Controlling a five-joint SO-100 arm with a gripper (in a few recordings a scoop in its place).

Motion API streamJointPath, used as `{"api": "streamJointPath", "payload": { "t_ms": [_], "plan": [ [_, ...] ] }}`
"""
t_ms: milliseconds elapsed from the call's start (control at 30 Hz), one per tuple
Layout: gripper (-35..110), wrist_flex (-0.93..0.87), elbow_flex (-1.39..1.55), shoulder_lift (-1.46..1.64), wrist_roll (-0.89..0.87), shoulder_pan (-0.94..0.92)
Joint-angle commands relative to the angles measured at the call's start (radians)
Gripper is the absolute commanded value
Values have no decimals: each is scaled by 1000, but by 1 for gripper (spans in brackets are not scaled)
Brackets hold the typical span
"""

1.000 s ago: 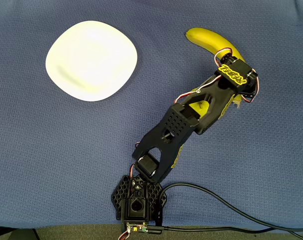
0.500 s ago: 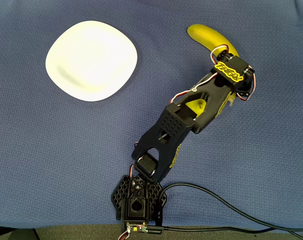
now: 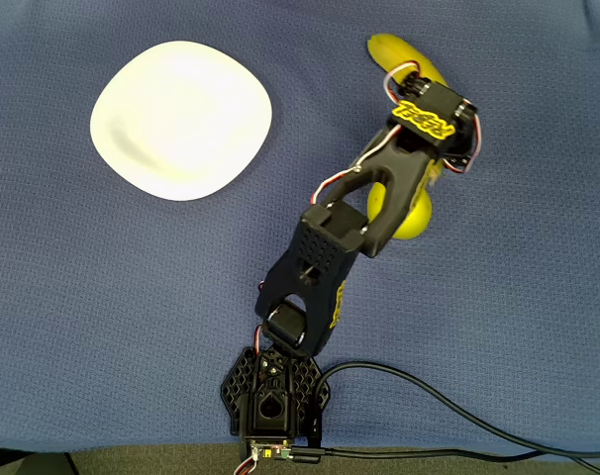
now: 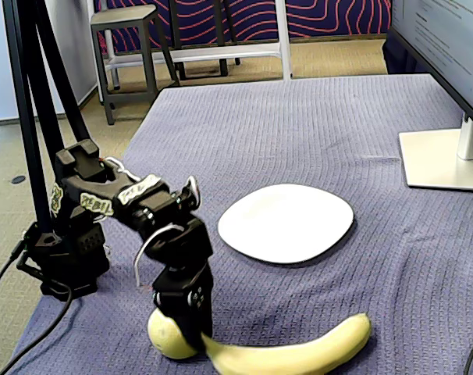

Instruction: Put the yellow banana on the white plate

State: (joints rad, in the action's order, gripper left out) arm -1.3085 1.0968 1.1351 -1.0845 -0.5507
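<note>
Blue cloth (image 4: 314, 133); claw (image 4: 196, 337) at banana's (image 4: 299, 354) stem.

1. A long, curved yellow banana (image 4: 295, 353) lies flat on the blue woven cloth, near the front edge in the fixed view. Its skin is smooth and pale yellow. One rounded end points right and slightly up; the other end tapers to the left and disappears behind the arm. In the overhead view, the banana (image 3: 391, 49) shows as a short yellow end at the top, right of centre, the rest covered.

2. A plain white, smooth, shallow plate (image 3: 181, 119) of rounded-square shape sits flat on the cloth in the upper left of the overhead view, with nothing on it. In the fixed view the plate (image 4: 286, 222) lies behind the banana, well apart from it.
</note>
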Motion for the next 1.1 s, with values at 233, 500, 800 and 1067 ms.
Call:
{"api": "streamJointPath", "payload": {
  "t_ms": [233,500,800,1067],
  "plan": [
    [0,-23,98,235,-18,163],
    [3,3,124,235,-15,167],
    [49,135,264,239,133,118],
    [49,221,230,164,216,60]
  ]
}}
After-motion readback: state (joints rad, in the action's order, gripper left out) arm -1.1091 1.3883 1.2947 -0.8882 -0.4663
